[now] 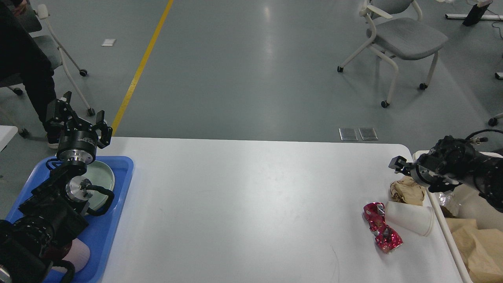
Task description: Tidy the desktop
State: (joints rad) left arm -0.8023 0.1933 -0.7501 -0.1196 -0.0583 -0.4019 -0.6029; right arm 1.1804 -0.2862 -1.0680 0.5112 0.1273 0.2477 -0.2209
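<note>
The white desktop [243, 204] fills the lower half of the view. Near its right edge lie a crumpled brown paper ball [406, 191], a white paper cup [410, 218] on its side, and a crushed red shiny wrapper [383, 232] touching the cup. My right gripper [418, 176] hangs low, just above and right of the brown paper ball, over the bin's near rim. Its fingers look spread and it holds nothing. My left gripper [78, 120] is open and empty, raised above the far end of the blue tray.
A beige bin [446, 232] holding brown paper stands against the desktop's right edge. A blue tray [114, 220] at the left holds a pale green plate [101, 177] and a pink object [78, 255]. Chairs and a person stand on the floor beyond.
</note>
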